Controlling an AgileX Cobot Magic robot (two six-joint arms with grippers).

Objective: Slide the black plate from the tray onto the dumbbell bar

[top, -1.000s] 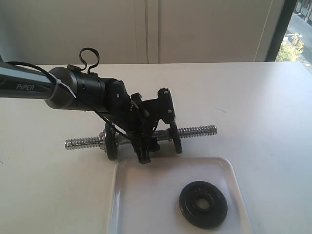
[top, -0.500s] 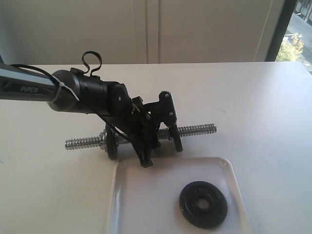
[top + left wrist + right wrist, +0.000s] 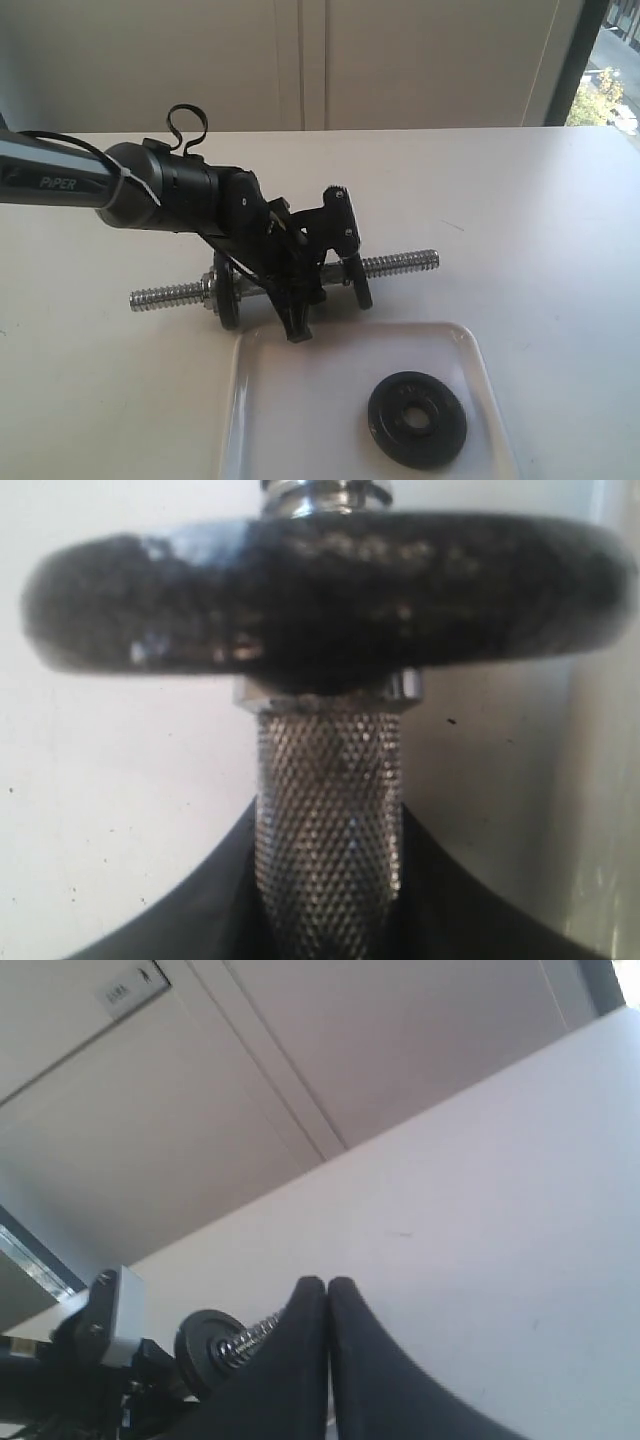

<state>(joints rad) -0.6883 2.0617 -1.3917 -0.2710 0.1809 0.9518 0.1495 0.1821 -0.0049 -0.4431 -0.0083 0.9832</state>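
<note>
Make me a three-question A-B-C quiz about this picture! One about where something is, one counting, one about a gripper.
1. Where is the black plate? A) on the dumbbell bar B) in a gripper C) flat in the tray
2. How many small black discs sit on the dumbbell bar? A) two B) none C) five
3. The right gripper is: A) wide open B) shut and empty C) holding the plate

Answers: 1 C, it lies on the white tray, apart from the bar. 2 A, one either side of the left gripper gripping the bar's middle. 3 B, its fingers touch with nothing between.
</note>
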